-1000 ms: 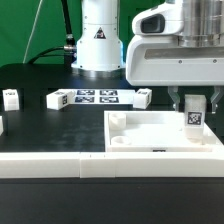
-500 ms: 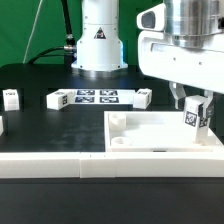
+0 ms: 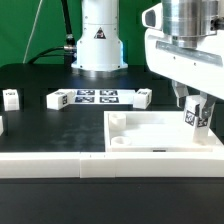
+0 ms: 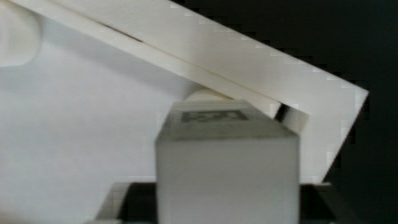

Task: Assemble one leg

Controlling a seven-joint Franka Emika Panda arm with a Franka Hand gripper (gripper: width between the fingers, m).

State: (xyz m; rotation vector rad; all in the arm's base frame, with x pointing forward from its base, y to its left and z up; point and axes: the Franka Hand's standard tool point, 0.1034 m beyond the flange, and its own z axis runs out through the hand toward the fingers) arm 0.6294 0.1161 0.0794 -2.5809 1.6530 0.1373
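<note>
1. Whereas a second ago the leg (image 3: 195,120) showed its tagged face square to the exterior view, that face now looks skewed. The leg itself has hardly shifted from its place over the panel's near corner, on the exterior view's right.
2. Along with it, the tool (image 3: 198,108) has twisted about its own upright line, so its white body is seen at an angle rather than broadside. I judge this to be a screwing turn. That would mean the leg is already seated in a corner hole and is being driven home, though the hole itself is hidden behind the leg.
3. The leg's long axis is close to upright, with its lower end at the panel (image 3: 160,138) and its upper end between the fingers. A slight lean shows in the exterior view, but I cannot tell whether it is real or an effect of the camera's angle. In the wrist view the leg runs away from the camera, its tag near the far end, beside the panel's raised rim.
4. The tool's fingers are closed to the leg's width and clamped on two opposite sides. They hold nothing else.
5. The panel lies flat on the black table (image 3: 60,125), just behind a long white rail (image 3: 50,165).
6. Farther back, well apart from the work, lies the marker board (image 3: 95,97). A loose tagged block (image 3: 143,96) sits just beside its end on the exterior view's right.
</note>
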